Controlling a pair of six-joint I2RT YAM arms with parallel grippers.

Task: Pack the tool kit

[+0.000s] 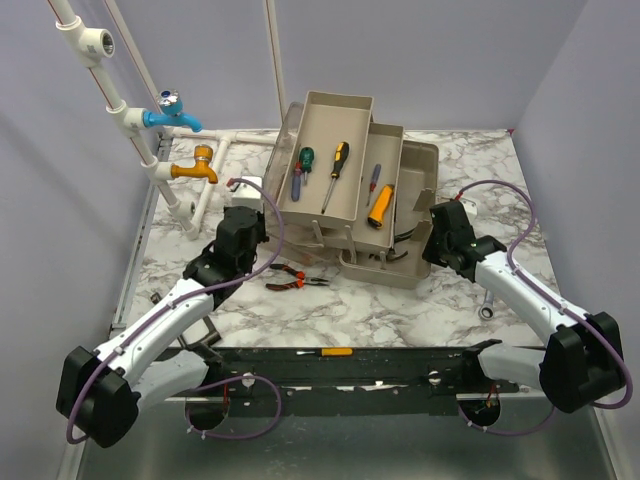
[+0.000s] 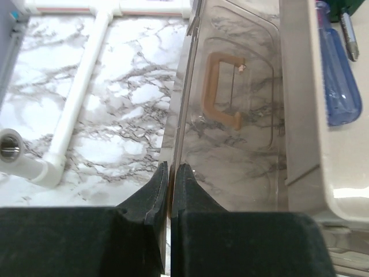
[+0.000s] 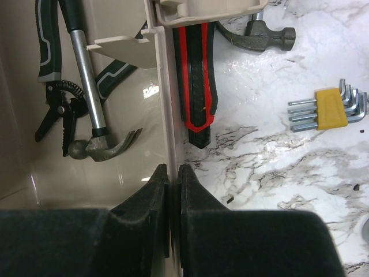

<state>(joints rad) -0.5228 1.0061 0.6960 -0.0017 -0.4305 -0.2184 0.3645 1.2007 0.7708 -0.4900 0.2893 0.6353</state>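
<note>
Figure: the toolbox (image 1: 385, 272) stands open on the tabletop (image 1: 400, 310), 2 trays (image 1: 335, 115) folded out. My left jaws are clamped on the edge of the smoky lid (image 2: 230, 150), my right jaws on the base wall (image 3: 165, 86) (likely steadying the box for packing). The pliers (image 1: 297, 281) lie outside.

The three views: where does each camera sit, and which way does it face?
Top external: high behind the robot, looking down at the table; left arm, right arm show.
Left wrist: on that wrist, looking along the left tool, shut on the lid.
Right wrist: on that wrist, looking along the right tool, shut on the toolbox wall.
Shared: top and left wrist show the lid.
</note>
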